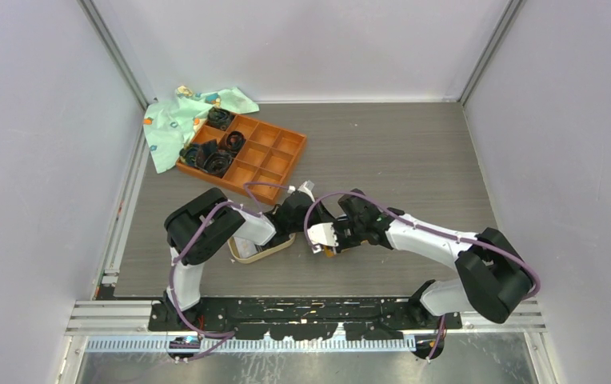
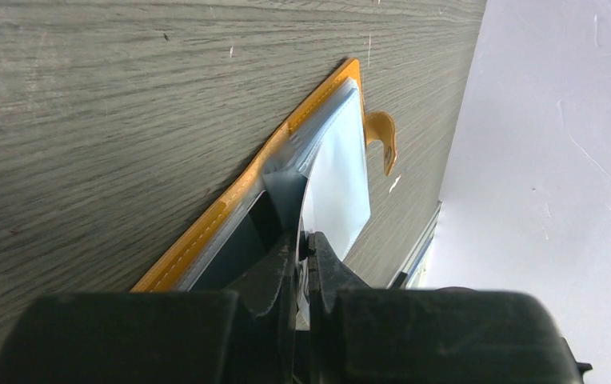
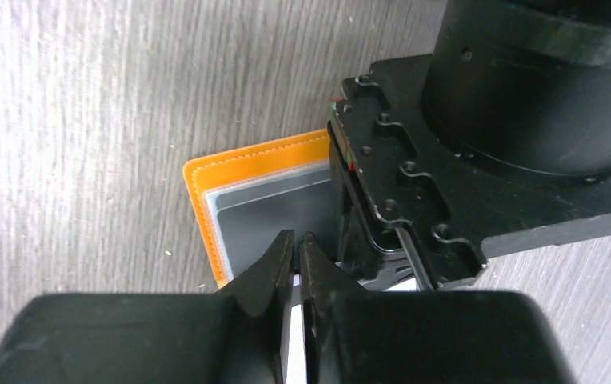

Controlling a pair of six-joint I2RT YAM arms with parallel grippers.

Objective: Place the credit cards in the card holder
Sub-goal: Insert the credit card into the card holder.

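The card holder point(image 3: 254, 158) is laid open on the table point(image 3: 86, 120), at the middle near the near edge. 1 pale pocket leaf point(image 2: 338, 180) is pinched and lifted by the left gripper point(image 2: 306, 240). A thin white card point(image 3: 293, 344) appears to be clamped in the narrow right gripper point(image 3: 296, 238). Insertion is judged to be in hand. Next, the card's edge must be lined up with the opened pocket. No writing can be read.

Bright, even, diffuse light with faint shadows; overhead view sharp, wrist views blurred nearest the lens.
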